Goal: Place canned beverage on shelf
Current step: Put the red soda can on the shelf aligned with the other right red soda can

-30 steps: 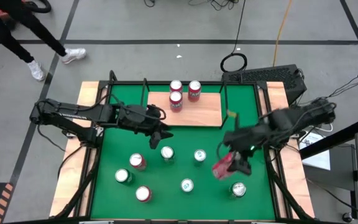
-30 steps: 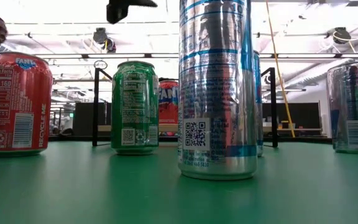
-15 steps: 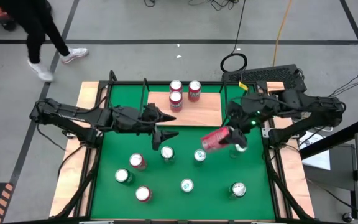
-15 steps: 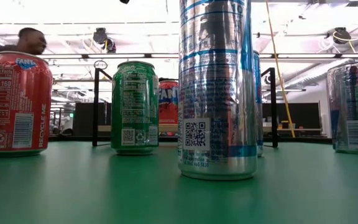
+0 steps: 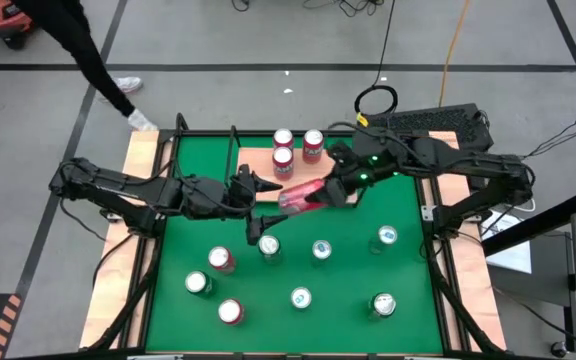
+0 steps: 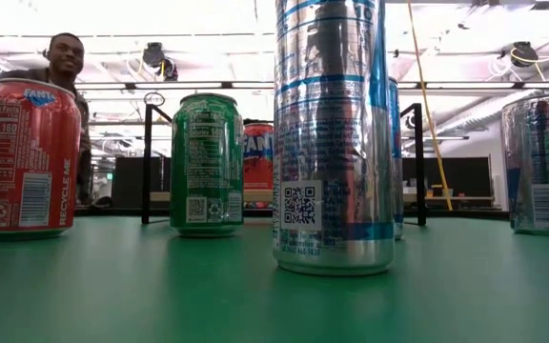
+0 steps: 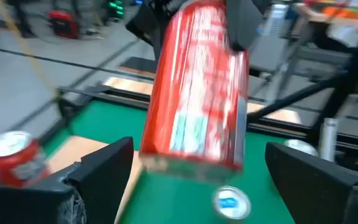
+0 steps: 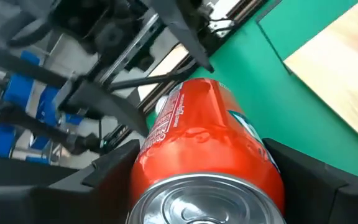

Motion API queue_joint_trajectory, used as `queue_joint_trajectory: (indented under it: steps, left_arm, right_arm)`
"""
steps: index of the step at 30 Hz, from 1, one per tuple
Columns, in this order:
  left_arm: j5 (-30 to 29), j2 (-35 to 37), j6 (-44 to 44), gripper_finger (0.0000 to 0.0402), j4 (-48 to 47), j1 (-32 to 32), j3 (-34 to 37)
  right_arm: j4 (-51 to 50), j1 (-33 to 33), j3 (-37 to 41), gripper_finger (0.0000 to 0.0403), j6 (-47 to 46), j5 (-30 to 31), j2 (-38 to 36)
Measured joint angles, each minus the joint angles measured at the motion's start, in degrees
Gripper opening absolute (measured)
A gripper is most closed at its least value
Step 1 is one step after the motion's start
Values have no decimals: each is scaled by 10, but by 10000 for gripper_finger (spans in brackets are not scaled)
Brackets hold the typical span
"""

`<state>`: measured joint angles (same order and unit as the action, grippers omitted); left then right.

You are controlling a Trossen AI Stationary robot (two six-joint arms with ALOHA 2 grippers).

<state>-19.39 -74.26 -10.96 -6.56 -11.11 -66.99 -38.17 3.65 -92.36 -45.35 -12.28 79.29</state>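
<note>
The right claw (image 5: 320, 193) grasps a red can (image 5: 301, 195) sideways at the shelf (image 5: 338, 180) front edge, probably for handover; the left claw (image 5: 261, 205) waits released beside it.

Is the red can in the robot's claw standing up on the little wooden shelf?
No, the right claw holds the red can tilted sideways above the shelf.

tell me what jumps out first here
The right gripper holds a red can tipped sideways over the front edge of the shelf, with the left gripper open just beside it. Three red cans already stand on the shelf, and more cans dot the green mat.
</note>
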Motion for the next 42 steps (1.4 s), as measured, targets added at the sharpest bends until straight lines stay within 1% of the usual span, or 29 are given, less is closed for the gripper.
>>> queue_joint_trajectory:
  steps: [4,9,12,14,18,30,33,38,39,42]
  left_arm:
    - [-3,0,28,367,-6,4,0]
    - [4,0,45,367,-66,11,0]
    - [8,0,56,366,-78,11,0]
    - [8,0,57,366,-78,11,0]
    - [4,0,58,366,-77,14,0]
    - [-13,0,59,363,-71,14,0]
    - [-18,0,70,344,-63,14,0]
    - [-20,0,80,291,-60,14,0]
    - [-21,0,81,285,-62,14,0]
    - [-21,0,75,284,-61,14,0]
  right_arm:
    - [9,2,0,294,-32,2,23]
    - [38,-4,0,294,-63,0,40]
    - [62,-4,0,294,-87,0,44]
    - [88,-4,0,294,-97,1,44]
    - [107,-3,0,294,-111,1,44]
    - [115,5,0,294,-132,0,44]
    - [114,5,0,294,-129,0,44]
    - [114,5,0,299,-125,0,43]
    - [114,5,0,301,-125,0,43]
    - [114,5,0,308,-121,1,44]
